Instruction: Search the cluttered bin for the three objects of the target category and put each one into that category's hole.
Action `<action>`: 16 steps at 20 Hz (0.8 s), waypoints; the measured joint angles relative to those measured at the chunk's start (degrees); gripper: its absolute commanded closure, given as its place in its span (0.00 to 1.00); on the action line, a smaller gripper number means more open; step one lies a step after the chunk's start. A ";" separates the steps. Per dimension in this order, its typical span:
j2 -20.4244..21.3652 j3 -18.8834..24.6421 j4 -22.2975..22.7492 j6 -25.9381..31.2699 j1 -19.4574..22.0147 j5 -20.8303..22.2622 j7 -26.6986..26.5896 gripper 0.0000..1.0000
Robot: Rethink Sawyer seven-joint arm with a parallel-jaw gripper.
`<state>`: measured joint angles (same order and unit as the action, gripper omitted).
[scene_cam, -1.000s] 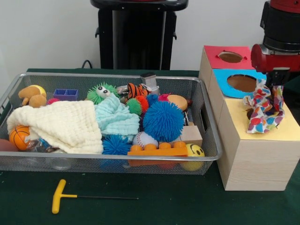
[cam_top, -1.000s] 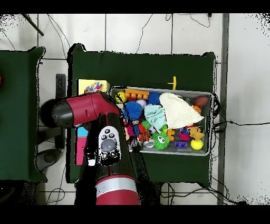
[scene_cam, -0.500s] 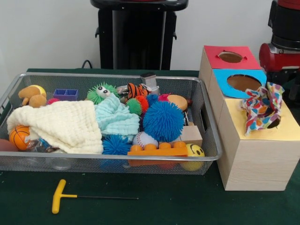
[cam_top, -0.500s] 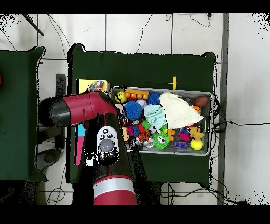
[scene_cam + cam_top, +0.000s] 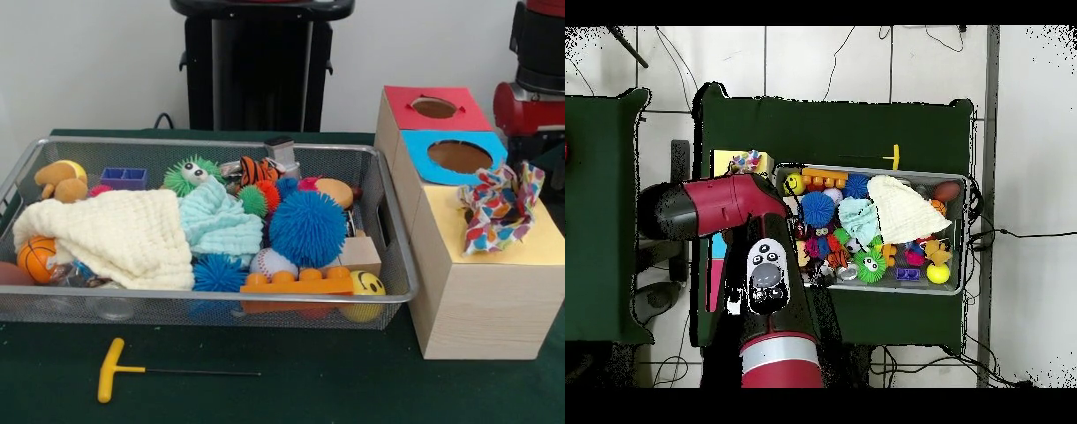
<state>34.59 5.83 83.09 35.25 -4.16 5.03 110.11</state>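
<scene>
A colourful patterned cloth (image 5: 501, 205) lies crumpled on the yellow top (image 5: 459, 243) of the wooden box, over its hole and partly sticking up; nothing grips it. In the overhead view the cloth (image 5: 745, 160) shows on the yellow panel beside the bin. The red arm (image 5: 534, 102) hangs above and to the right of the cloth, apart from it. Where the gripper end is, the right picture edge cuts it off, and the arm (image 5: 715, 205) covers it from above. Inside the wire bin (image 5: 388, 230), a cream cloth (image 5: 115, 234) and a light blue cloth (image 5: 216, 221) lie among toys.
The box also has a blue panel with a hole (image 5: 455, 156) and a red one (image 5: 433, 107). The bin holds a blue spiky ball (image 5: 307, 228), an orange brick (image 5: 298, 284), a smiley ball (image 5: 364, 287) and a basketball (image 5: 37, 258). A yellow T-handle tool (image 5: 119, 369) lies in front.
One second ago the patterned cloth hung from the gripper over the yellow panel. It has been let go and now rests on the hole, while the arm has lifted and drawn away to the right.
</scene>
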 measured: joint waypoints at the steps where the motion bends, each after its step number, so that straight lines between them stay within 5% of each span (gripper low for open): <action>1: 0.00 -0.02 0.00 -0.15 -0.03 -0.01 0.00 0.00; 16: 6.43 -0.05 0.75 -0.04 1.40 -2.08 0.00 0.00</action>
<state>41.02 5.78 83.84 35.21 -2.76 2.95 110.11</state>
